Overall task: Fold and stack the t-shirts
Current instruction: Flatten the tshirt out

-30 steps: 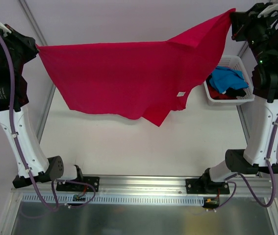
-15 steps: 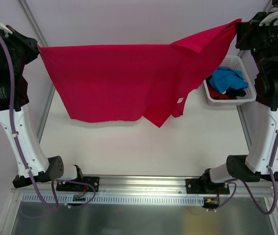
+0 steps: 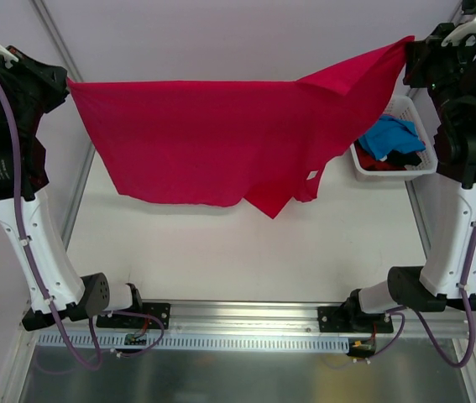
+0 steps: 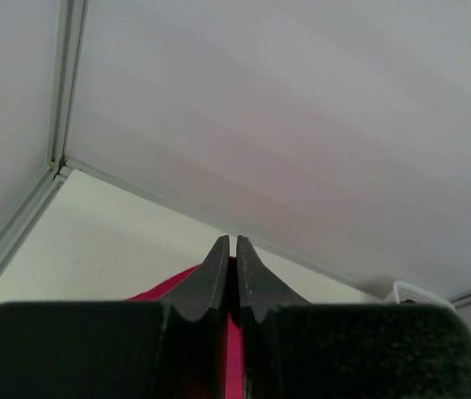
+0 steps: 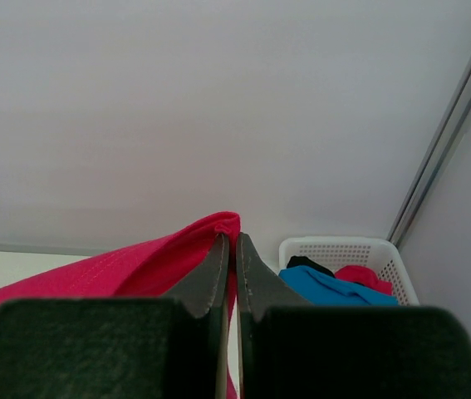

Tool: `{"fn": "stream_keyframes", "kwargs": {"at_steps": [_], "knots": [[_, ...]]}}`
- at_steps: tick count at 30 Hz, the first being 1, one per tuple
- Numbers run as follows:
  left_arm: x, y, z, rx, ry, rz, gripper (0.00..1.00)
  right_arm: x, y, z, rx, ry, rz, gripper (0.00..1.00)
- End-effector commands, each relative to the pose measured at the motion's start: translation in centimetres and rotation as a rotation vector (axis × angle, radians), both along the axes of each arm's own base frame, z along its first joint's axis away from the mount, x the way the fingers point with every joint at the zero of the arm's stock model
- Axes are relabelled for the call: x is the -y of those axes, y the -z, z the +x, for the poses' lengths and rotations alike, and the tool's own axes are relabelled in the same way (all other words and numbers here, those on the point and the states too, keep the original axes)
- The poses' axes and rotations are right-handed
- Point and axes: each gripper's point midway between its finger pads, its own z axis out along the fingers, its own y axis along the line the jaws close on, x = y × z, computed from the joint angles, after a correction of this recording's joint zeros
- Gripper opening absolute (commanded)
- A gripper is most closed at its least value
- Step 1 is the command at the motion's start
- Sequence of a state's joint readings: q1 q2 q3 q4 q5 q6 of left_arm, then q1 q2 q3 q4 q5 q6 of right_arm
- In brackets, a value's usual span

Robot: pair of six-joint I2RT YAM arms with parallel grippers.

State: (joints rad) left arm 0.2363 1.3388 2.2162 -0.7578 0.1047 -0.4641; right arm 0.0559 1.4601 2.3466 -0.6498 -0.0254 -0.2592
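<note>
The crimson t-shirt (image 3: 196, 138) is held in the air above the table (image 3: 221, 252), stretched like a banner between the two arms. One upper corner is pinched by the left gripper (image 3: 65, 81), the other by the right gripper (image 3: 407, 50). In both wrist views the jaws are seen pressed almost together with red cloth nipped between them. How much cloth is caught in the left pinch cannot be judged, since only a sliver of red shows beside the fingers.

Several things could go wrong from here. If the arms are drawn further apart, a thin pinch could be pulled free and that side dropped. The cloth is not hung evenly: the right part is doubled over and a flap dangles lowest near the middle, so a crease would likely be laid in if the shirt were lowered as it is. The right end is also carried close over the white basket (image 3: 394, 173), where a blue t-shirt (image 3: 389, 134) and darker and red ones are heaped, and the hem could be snagged on the rim.

The tabletop is pale, smooth and matt, so sliding cloth would be little resisted. It is bounded by aluminium rails and plain pale walls, with the arm bases bolted along a metal strip at the near edge.
</note>
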Motion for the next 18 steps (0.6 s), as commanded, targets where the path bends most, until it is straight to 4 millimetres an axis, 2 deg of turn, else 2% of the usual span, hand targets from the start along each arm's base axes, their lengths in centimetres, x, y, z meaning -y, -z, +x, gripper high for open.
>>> {"fn": "stream_keyframes", "kwargs": {"at_steps": [1,5,8,11,12,18], "knots": [[-0.1,-1.4,-0.8,0.052,-0.014,0.005,0.00,1.6,-1.3,-0.7,0.053,0.076,-0.018,0.00],[-0.1,-2.1,-1.9,0.075,-0.026,0.017,0.00,1.7,-2.1,-1.7,0.077,0.078,-0.018,0.00],[0.2,-3.0,-3.5,0.102,-0.032,0.041,0.00,1.7,-3.4,-3.7,0.115,0.071,-0.033,0.00],[0.3,-3.8,-5.3,0.133,-0.046,0.063,0.00,1.6,-5.0,-7.0,0.174,0.062,-0.038,0.00],[0.5,-4.2,-6.2,0.149,-0.048,0.070,0.00,1.8,-5.8,-8.8,0.206,0.067,-0.048,0.00],[1.5,-5.7,-10.6,0.214,-0.053,0.078,0.00,2.0,-6.8,-14.2,0.269,0.068,-0.068,0.00]]}}
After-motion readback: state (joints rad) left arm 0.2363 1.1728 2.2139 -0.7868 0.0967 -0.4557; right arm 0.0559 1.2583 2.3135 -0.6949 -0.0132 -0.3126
